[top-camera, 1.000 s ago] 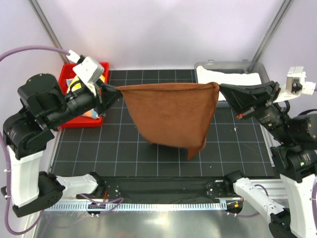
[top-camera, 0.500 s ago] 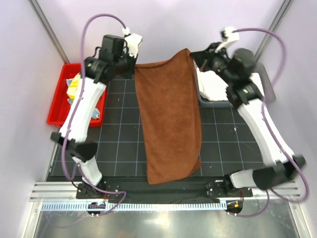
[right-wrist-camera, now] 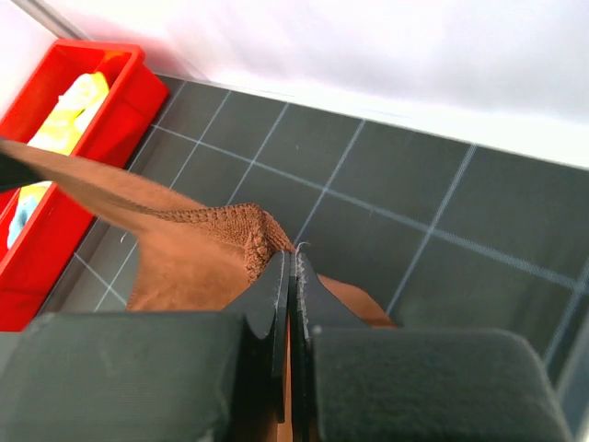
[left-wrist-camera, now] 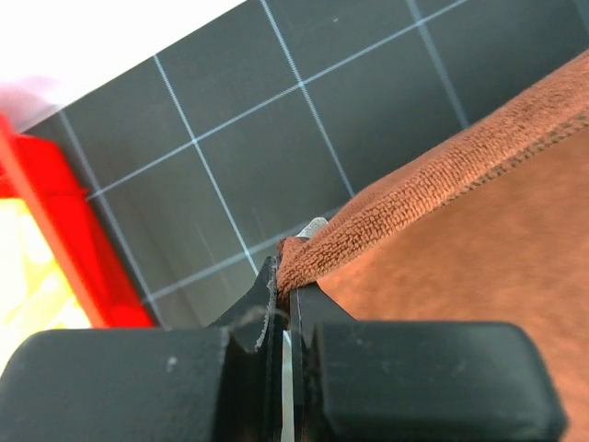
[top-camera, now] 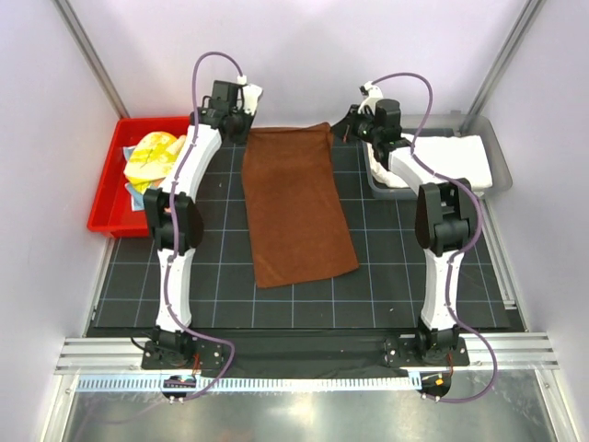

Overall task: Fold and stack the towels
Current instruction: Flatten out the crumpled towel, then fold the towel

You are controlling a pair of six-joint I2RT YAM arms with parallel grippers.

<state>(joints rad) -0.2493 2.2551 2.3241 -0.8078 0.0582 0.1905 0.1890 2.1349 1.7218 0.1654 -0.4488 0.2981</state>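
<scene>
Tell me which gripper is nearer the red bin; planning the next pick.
Left. The left gripper sits just beside the red bin; the right gripper is across the brown towel.

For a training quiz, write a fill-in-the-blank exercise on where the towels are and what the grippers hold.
The left gripper and the right gripper each pinch a far ____ of the brown towel. The yellow towel lies in the ____ bin. The white towel sits in the grey tray at the far ____ corner of the mat.
Missing words: corner; red; right.
</scene>
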